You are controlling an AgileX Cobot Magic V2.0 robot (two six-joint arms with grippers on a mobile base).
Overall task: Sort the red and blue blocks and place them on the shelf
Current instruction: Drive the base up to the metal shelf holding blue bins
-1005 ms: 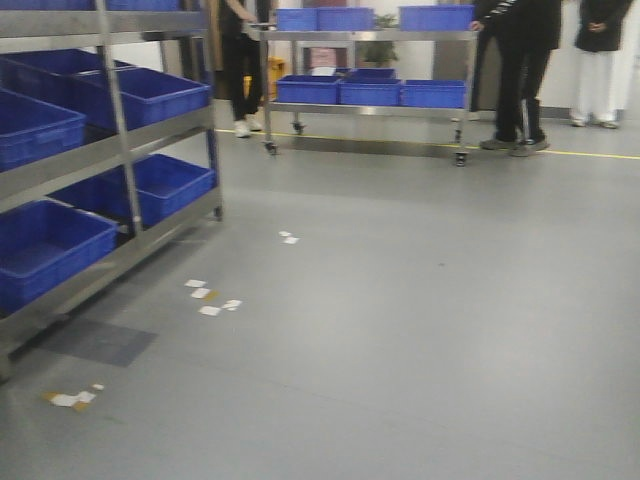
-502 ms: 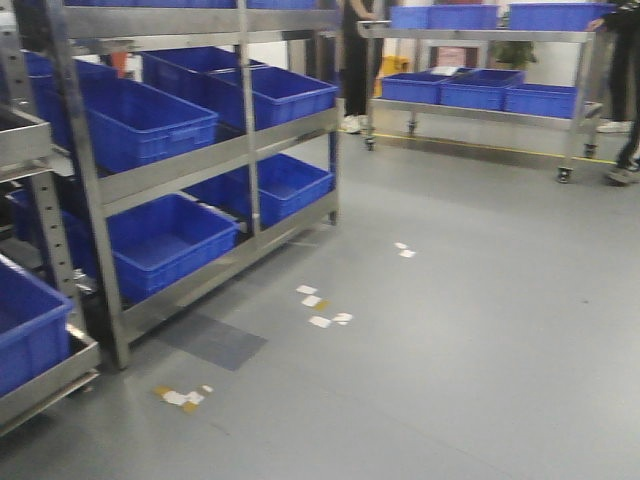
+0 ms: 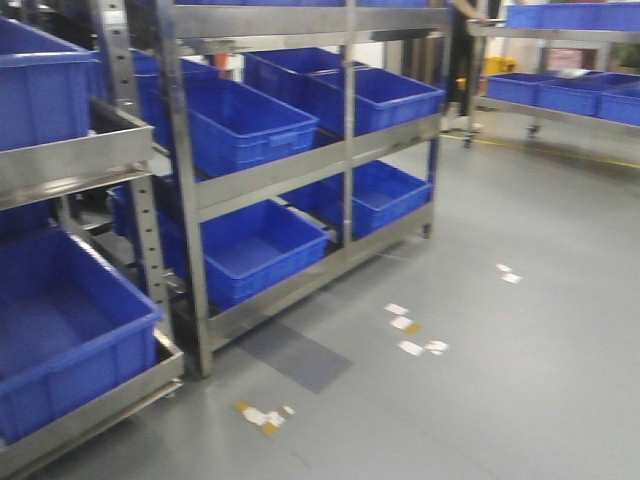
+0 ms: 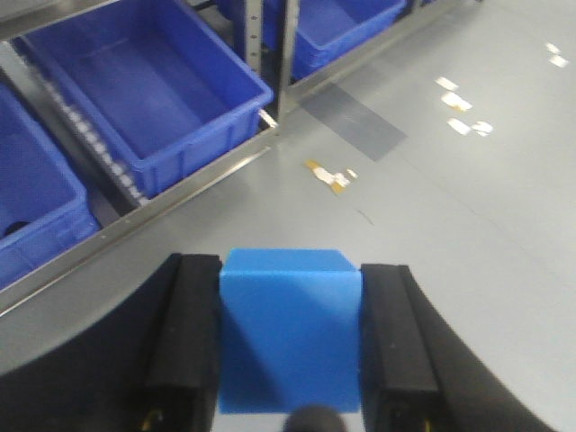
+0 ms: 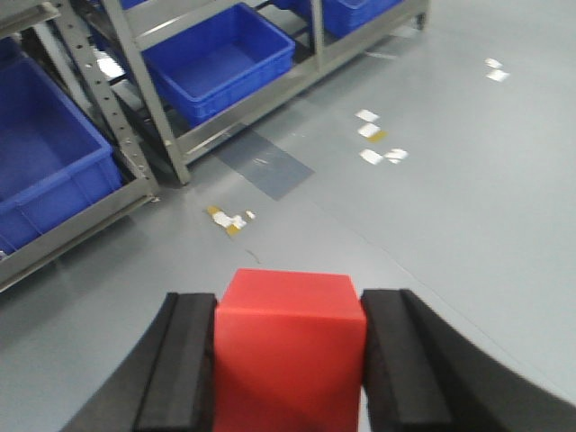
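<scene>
In the left wrist view my left gripper [image 4: 291, 266] is shut on the blue block [image 4: 290, 337], a plain cube pressed between both black pads above the grey floor. My right gripper [image 5: 290, 300] is shut on the red block [image 5: 290, 355] in the same way. The shelf [image 3: 275, 172] is a steel rack with large blue bins [image 3: 250, 125] on two sloping levels, standing at the left and centre of the front view. Its lower bins show ahead of both wrists, at the shelf [image 4: 184, 191] and the shelf [image 5: 184, 139]. Neither arm shows in the front view.
A nearer rack section with a big blue bin [image 3: 60, 335] fills the left edge. Tape scraps [image 3: 412, 328] and a dark patch [image 3: 295, 357] mark the floor. A wheeled rack [image 3: 570, 95] of bins and a person's legs [image 3: 460, 70] stand at the far right.
The front view has swung left: the shelf slid rightward and grew larger, a nearer rack section came in at the left, and the wheeled rack and people moved to the right edge.
</scene>
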